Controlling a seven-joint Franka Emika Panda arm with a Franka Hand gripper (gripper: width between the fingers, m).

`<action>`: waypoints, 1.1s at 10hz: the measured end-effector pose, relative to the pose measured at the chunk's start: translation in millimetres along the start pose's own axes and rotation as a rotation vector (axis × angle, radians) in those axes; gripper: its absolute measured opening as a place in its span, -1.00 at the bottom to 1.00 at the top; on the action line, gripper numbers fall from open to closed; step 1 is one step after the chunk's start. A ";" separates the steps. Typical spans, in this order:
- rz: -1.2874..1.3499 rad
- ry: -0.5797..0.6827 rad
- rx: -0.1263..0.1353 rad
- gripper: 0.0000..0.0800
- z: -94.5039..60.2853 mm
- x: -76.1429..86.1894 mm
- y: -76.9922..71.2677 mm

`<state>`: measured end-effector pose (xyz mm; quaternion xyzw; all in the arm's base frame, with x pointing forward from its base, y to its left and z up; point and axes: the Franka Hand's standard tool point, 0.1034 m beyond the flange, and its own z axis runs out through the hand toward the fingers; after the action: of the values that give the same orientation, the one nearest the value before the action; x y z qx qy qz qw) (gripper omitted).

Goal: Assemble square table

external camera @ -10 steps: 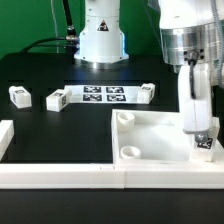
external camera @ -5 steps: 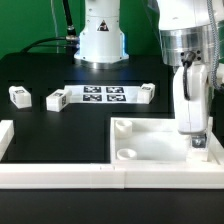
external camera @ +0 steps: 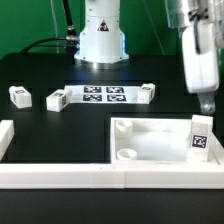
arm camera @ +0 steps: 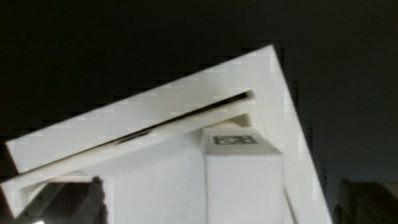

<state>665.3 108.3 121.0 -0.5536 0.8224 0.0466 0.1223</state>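
- Your square table top (external camera: 165, 143) lies rim-up at the front of the black table (external camera: 60, 130), on the exterior view's right, against the white border bar (external camera: 60, 176).
- One standing leg (external camera: 200, 136) is upright in the top's corner on the exterior view's right, tag facing the camera.
- Your gripper (external camera: 206, 102) hangs just above that leg, jaws spread wide, holding nothing.
- Farther back lie the left block (external camera: 18, 95), the middle block (external camera: 57, 99) and the right block (external camera: 147, 92), with the marker board (external camera: 103, 95) between the last two.
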 end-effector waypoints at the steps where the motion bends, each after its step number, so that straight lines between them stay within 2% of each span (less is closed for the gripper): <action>1: -0.008 0.003 -0.002 0.62 3.7 2.2 0.6; 5: -0.016 0.006 -0.007 0.62 7.4 2.3 2.6; 6: -0.044 0.007 -0.012 0.62 6.4 1.3 8.0; 8: -0.141 0.011 -0.015 0.62 -4.6 6.2 36.3; 9: -0.172 0.014 -0.024 0.62 -9.0 11.8 48.2; 11: -0.288 0.014 -0.029 0.62 -10.0 14.1 51.6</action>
<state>611.2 113.3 124.1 -0.6679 0.7346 0.0366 0.1139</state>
